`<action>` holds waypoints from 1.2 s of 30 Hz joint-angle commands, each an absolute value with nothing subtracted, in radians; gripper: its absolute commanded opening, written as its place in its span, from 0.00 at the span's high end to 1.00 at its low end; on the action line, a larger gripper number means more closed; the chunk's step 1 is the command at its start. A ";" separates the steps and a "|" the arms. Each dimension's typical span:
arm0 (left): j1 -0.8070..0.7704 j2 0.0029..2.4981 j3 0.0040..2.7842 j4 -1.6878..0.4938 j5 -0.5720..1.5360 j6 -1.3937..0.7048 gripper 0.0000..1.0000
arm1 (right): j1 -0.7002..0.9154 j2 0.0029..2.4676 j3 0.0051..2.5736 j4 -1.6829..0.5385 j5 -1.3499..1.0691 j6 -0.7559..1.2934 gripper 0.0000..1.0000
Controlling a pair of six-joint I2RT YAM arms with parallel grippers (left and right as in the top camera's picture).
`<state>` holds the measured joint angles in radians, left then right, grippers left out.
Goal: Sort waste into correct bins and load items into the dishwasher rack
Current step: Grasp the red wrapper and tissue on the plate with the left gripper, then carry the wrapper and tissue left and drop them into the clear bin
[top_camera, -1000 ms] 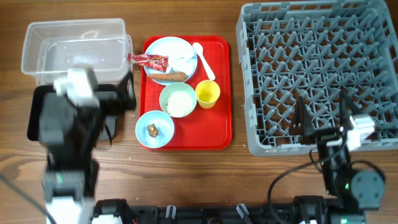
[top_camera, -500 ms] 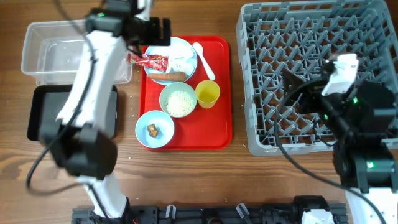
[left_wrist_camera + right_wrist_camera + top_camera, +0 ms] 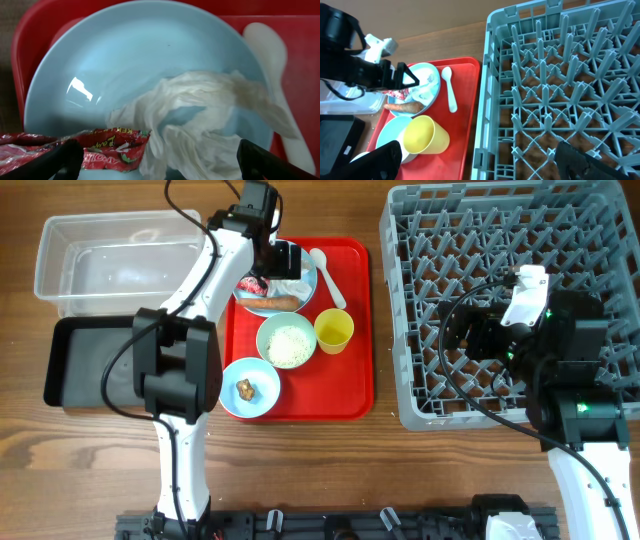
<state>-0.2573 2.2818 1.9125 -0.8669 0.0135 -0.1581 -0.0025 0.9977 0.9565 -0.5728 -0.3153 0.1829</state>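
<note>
**Left wrist and overhead views.** We see the left gripper (image 3: pixel 160 167) spread wide and holding nothing, its two fingertips at the lower corners of the frame. Between them, at lower centre, the crumpled white paper (image 3: pixel 200 110) lies on the pale blue plate (image 3: pixel 125 55). The red foil wrapper (image 3: pixel 100 145) lies at lower left, just beside the left fingertip. Overhead, we find the plate at the top of the red tray (image 3: pixel 355 330).

**Right wrist view.** The right gripper (image 3: pixel 477 167), likewise spread and empty, hangs over the dishwasher rack (image 3: pixel 560 75) at the right.
</note>
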 commanded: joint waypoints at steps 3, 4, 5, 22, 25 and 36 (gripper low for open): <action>-0.258 2.356 1.927 -0.840 -0.054 -0.247 0.00 | 0.002 1.007 0.976 -0.583 -0.338 0.214 0.00; -0.258 2.362 1.927 -0.825 -0.054 -0.247 0.00 | 0.002 1.006 0.976 -0.585 -0.339 0.213 0.00; -0.261 2.363 1.927 -0.816 -0.050 -0.247 0.02 | 0.002 1.006 0.976 -0.585 -0.339 0.213 0.00; -0.279 2.343 1.856 -0.748 -0.042 -0.248 0.96 | 0.002 1.006 0.976 -0.585 -0.339 0.214 0.00; -0.279 2.280 1.897 -0.766 -0.042 -0.248 0.96 | 0.002 1.006 0.976 -0.585 -0.339 0.214 0.00; -0.185 1.921 1.925 -0.907 -0.107 -0.278 0.96 | 0.002 1.006 0.976 -0.589 -0.339 0.213 0.00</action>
<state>-0.2569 1.9953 1.9129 -0.8474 -0.0536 -0.2501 -0.0025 0.9989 0.9565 -0.5854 -0.3187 0.2054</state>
